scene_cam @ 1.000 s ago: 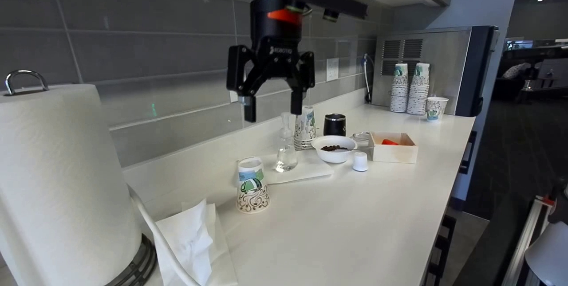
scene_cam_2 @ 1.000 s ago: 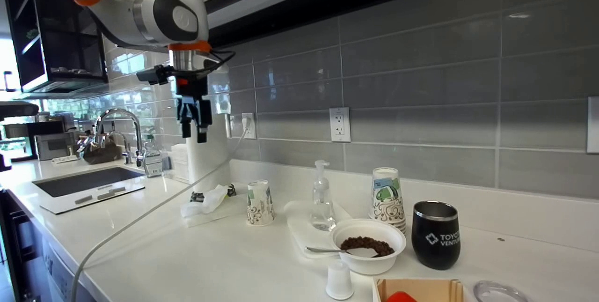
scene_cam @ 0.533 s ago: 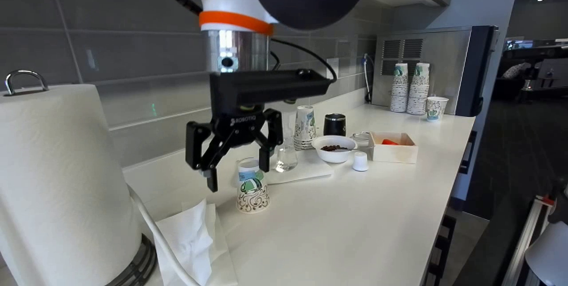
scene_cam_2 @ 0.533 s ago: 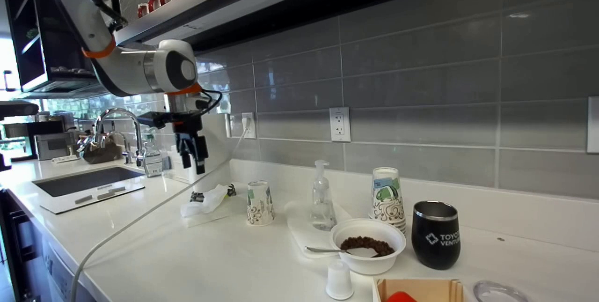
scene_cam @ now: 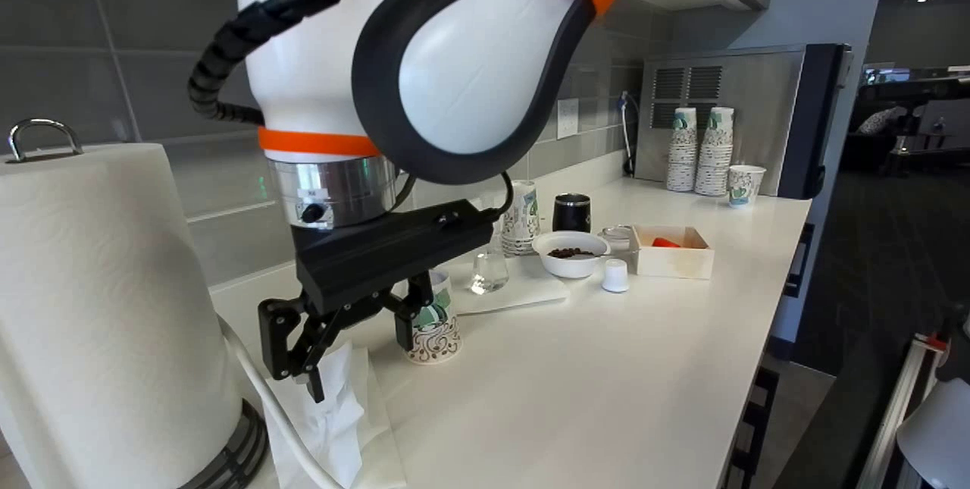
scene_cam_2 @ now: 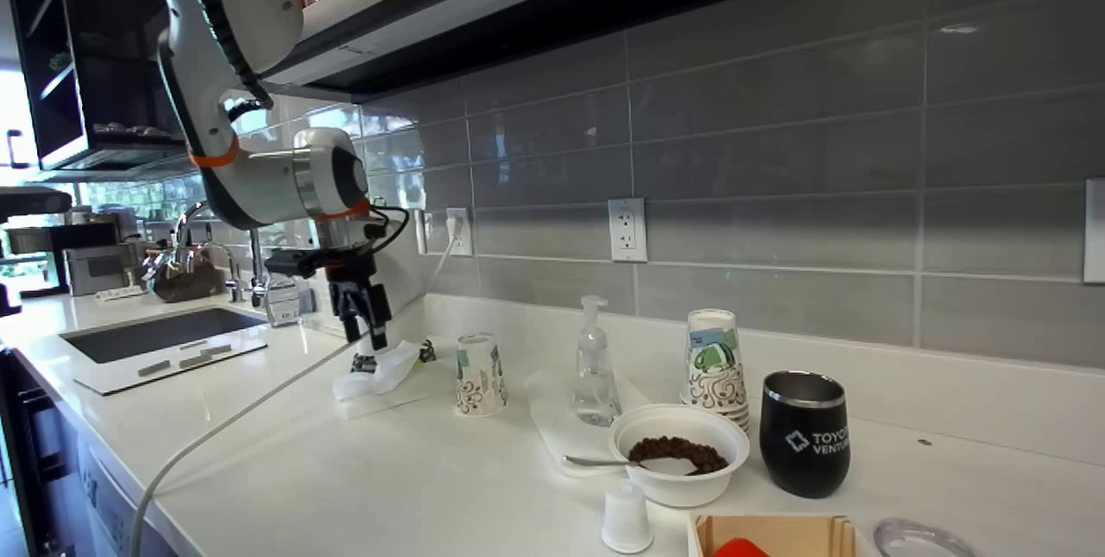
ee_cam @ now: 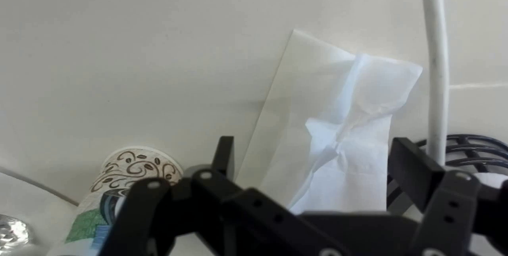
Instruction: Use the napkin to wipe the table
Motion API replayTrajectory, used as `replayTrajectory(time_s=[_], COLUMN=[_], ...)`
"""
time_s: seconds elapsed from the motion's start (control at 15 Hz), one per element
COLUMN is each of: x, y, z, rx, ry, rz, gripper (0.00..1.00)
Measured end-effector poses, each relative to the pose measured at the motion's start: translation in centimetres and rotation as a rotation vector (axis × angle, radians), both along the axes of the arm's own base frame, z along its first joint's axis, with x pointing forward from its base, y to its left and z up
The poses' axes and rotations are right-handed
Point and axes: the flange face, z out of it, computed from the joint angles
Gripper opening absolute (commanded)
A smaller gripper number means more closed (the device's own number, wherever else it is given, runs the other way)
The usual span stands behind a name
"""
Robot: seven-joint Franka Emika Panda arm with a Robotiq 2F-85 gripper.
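Grey tiles [scene_cam_2: 777,142] back the table [scene_cam: 591,398], whose near end is cropped in an exterior view. Over it reaches the arm [scene_cam: 470,72], cut off at the top in both exterior views. The paper roll [scene_cam: 106,307] runs out of frame at its left side. The gripper [scene_cam: 361,368] is above the napkin [ee_cam: 337,141], fingers wide apart; how high is hard to judge. Crumpled, the napkin lies on the table near the paper roll, one end hidden by the gripper in the wrist view. The gripper partly covers the cup [scene_cam: 438,337] in an exterior view. A cable [ee_cam: 438,73] runs just beside the napkin.
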Motion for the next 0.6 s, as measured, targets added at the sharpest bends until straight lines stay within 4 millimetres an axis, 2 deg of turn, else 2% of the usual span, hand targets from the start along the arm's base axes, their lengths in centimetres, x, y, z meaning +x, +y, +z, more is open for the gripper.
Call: replayTrajectory(time_s=[0.4, 0.47, 0.53, 0.6], x=[2.4, 2.7, 2.9, 3.1], y=[1.5, 1.7, 2.0, 2.2], z=[-3.3, -3.9, -4.5, -4.9], rx=[-0.024, -0.028, -0.032, -0.036], ry=[0.0, 0.001, 0.003, 0.003], rz=[-0.005, -0.006, -0.006, -0.005], gripper=[1.0, 0.75, 0.74, 0.66])
